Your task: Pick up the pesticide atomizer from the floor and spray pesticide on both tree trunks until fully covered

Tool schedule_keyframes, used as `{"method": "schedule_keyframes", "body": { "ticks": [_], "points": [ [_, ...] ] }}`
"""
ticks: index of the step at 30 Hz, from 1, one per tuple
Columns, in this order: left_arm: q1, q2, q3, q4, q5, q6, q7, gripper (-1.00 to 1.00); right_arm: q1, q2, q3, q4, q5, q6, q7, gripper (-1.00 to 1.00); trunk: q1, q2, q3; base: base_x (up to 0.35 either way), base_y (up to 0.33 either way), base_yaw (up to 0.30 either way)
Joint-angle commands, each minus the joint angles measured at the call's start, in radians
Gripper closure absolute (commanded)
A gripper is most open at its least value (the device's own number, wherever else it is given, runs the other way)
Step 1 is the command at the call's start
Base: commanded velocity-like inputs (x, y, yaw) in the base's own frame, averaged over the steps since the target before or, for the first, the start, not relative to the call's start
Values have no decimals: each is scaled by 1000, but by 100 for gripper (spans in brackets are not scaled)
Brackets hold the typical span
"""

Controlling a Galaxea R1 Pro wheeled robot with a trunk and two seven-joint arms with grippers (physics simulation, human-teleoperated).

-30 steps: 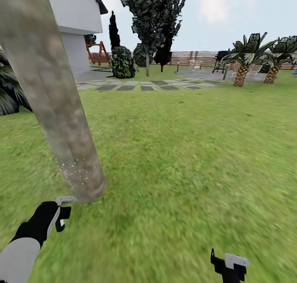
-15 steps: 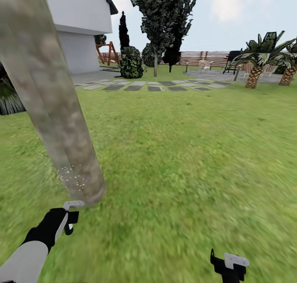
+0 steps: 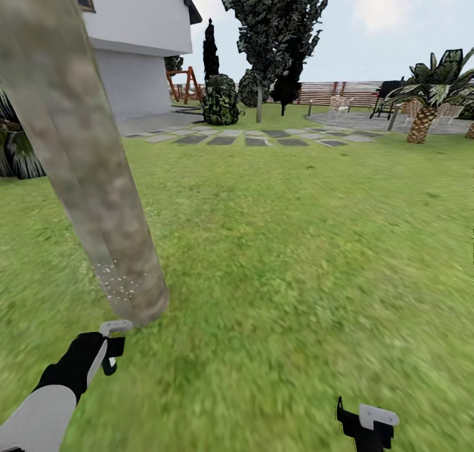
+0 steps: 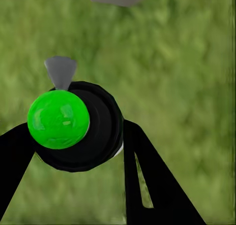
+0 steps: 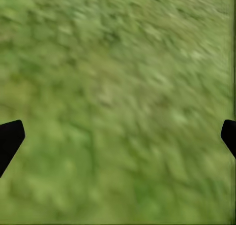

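A thick mottled grey-brown tree trunk [image 3: 85,169] leans across the left of the head view, its foot in the grass floor [image 3: 283,241]. Fine white pesticide specks [image 3: 120,284] dot its lowest part. Just below the foot, my left gripper [image 3: 108,348] is shut on the pesticide atomizer [image 3: 116,325], whose grey nozzle points at the trunk base. In the left wrist view the atomizer [image 4: 73,124] is a black round body with a green cap and grey nozzle, clamped between my black fingers [image 4: 142,171]. My right gripper [image 3: 368,424] hangs open over bare grass, fingers [image 5: 10,139] wide apart.
A white house [image 3: 128,50] stands behind the trunk. Stepping stones [image 3: 243,138] cross the lawn toward a thin-trunked dark tree [image 3: 276,30] and bushes [image 3: 220,103]. A brown slat fence [image 3: 342,91], a paved patio and a short palm [image 3: 424,103] lie at the far right.
The whole view has swung slightly, so the house and far trees sit further right. My left gripper with the atomizer has shifted a little right and down near the trunk foot. The right gripper stays put.
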Motion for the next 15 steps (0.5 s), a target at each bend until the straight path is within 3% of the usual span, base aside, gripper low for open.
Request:
{"method": "schedule_keyframes", "body": {
  "ticks": [1, 15],
  "points": [
    [0, 0, 0, 0, 0, 0, 0, 100, 0, 0, 0, 0, 0, 0, 0, -100, 0, 0, 0, 85, -267, 0],
    [0, -2, 0, -1, 0, 0, 0, 100, 0, 1, 0, 0, 0, 0, 0, -100, 0, 0, 0, 158, -247, 18]
  ]
}}
